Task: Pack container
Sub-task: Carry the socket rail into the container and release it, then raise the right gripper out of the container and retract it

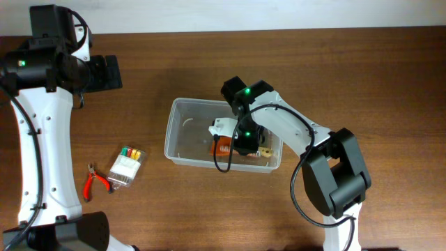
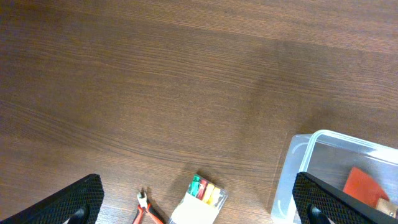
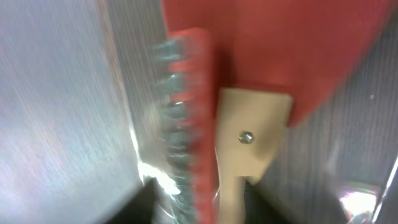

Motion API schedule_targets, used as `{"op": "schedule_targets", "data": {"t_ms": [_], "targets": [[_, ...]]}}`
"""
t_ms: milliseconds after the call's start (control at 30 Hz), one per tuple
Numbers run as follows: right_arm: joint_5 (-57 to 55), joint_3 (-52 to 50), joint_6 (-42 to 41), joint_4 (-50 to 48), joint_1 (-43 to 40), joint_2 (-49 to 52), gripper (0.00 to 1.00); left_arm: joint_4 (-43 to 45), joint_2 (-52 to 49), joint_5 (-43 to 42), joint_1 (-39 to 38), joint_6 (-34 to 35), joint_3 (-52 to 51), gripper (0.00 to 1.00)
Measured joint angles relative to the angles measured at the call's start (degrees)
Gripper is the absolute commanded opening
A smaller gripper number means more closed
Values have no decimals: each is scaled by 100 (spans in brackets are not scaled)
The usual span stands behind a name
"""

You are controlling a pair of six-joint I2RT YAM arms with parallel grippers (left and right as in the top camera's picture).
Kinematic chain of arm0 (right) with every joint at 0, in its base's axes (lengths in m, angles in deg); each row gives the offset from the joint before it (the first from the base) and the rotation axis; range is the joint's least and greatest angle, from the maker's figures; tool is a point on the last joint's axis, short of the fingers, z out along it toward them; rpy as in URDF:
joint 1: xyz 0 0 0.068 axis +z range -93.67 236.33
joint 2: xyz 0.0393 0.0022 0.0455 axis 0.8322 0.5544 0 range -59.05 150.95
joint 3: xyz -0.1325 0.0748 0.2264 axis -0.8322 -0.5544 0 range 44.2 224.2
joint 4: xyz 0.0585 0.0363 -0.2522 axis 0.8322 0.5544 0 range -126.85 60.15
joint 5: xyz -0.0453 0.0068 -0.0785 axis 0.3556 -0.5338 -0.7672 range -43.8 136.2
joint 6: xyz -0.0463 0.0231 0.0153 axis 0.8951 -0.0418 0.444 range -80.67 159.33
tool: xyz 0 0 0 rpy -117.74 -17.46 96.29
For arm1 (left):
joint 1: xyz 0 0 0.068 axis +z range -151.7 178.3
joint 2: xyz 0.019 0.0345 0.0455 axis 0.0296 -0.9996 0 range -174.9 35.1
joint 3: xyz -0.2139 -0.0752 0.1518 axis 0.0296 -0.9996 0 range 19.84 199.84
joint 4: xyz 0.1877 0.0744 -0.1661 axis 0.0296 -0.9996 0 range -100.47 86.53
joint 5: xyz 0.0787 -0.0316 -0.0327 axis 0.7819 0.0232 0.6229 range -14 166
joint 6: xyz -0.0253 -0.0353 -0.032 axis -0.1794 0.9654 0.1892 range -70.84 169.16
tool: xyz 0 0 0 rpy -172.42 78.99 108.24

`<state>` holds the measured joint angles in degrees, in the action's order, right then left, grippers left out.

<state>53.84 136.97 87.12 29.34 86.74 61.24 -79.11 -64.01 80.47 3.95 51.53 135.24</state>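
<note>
**Sam:** Where is the container (image 1: 185,132) right now?

**Me:** In the middle of the table (image 1: 362,63). My right gripper (image 1: 242,141) is down inside it, over a red tool (image 3: 298,50) with a wooden handle (image 3: 249,149).

**Sam:** Is that hand holding the tool?

**Me:** I cannot tell. The right wrist view is blurry and too close, and I cannot see the fingers there. From above, the arm hides them.

**Sam:** And your other hand?

**Me:** My left gripper (image 1: 106,72) is well away on the left side. It is spread wide, with nothing in it.

**Sam:** What could go wrong?

**Me:** I think the metal teeth (image 3: 177,124) on the red strip beside the tool are close to the clear wall. If I lift up crooked, I might hook the tool and drag it out. I might also shove the container sideways.

**Sam:** What does each camera give you?

**Me:** Only the close one shows the teeth and the little screw (image 3: 247,137). Only the top one shows the whole container. It also shows the marker pack (image 1: 127,166) and the red pliers (image 1: 95,183) lying outside it on the left, not packed yet.
</note>
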Motion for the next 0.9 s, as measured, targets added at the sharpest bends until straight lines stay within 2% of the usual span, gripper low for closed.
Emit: {"op": "schedule_targets", "data": {"t_ms": [67, 233, 333, 500, 633, 767, 900], "targets": [[-2, 0, 17, -9, -17, 0, 82, -9, 0, 0, 0, 0, 0, 99], [-323, 153, -350, 96, -109, 0, 86, -142, 0, 0, 0, -164, 0, 99], [-505, 807, -640, 380, -201, -7, 98, -155, 0, 0, 0, -323, 0, 99], [-870, 2922, -1523, 682, -625, -313, 99, -396, 0, -2, 0, -706, 0, 99], [-1034, 4030, -2396, 767, -1255, -673, 99, -518, 0, 2, 0, -1231, -227, 99], [-1154, 4555, -3021, 933, -2124, -1005, 99, -459, 0, 13, 0, -1707, -1113, 99], [-1237, 4564, -3311, 1091, -2859, -1016, 99, 85, -26, 55, 0, -1965, -2531, 99]]}}
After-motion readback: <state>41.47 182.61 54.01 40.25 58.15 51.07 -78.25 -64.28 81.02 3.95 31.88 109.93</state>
